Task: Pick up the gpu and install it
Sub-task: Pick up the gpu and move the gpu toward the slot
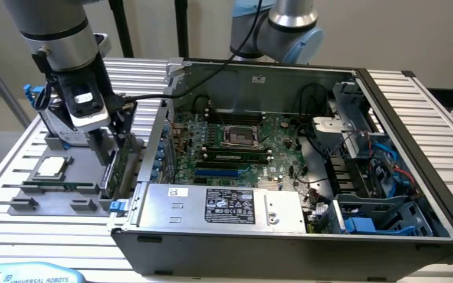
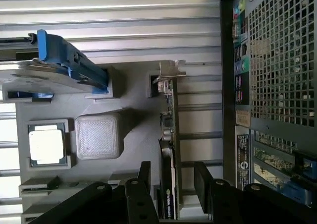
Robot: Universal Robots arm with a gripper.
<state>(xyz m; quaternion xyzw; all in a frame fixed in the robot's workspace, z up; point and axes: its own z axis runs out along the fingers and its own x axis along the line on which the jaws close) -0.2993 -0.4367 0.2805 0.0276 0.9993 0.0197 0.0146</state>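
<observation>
Spread tool [image 2: 173, 178] flanks the edge-on gpu [image 2: 168, 130], its near end cut off.

Slatted metal desk [image 1: 45, 236]. Open PC case [image 1: 289, 250] lies on its side, from mid desk to the edge at exterior view's right. Grey parts tray [image 1: 53, 197] sits flat on slats beside case, twd edge at exterior view's left.

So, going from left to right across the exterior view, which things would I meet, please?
Processor chip → graphics card → motherboard → blue cables.
</observation>
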